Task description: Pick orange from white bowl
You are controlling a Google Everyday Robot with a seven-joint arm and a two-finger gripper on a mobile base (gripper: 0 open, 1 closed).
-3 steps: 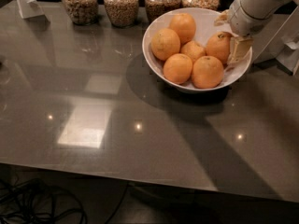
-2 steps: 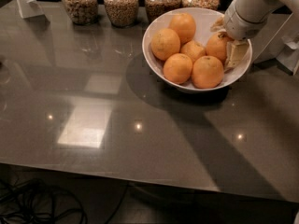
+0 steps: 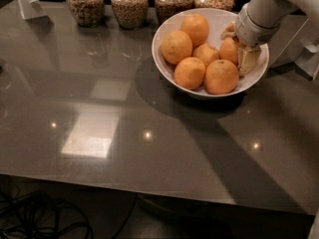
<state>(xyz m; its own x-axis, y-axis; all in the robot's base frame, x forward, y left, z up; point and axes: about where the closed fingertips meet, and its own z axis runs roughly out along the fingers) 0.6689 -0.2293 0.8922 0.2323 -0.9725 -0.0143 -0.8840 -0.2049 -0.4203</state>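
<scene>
Where the counter [image 3: 149,148] starts at 10 o'clock, a white stand [image 3: 27,1] sits. Four glass jars [image 3: 129,5] of grain line the 12 o'clock edge. Toward 1 o'clock rests the white bowl [image 3: 219,20], with five other oranges [image 3: 189,72] heaped inside. At the bowl's 3 o'clock side lies the orange [image 3: 228,50]. The hand [image 3: 238,48] reaches in against it from 2 o'clock. Whether it is clamped on the fruit I cannot tell.
</scene>
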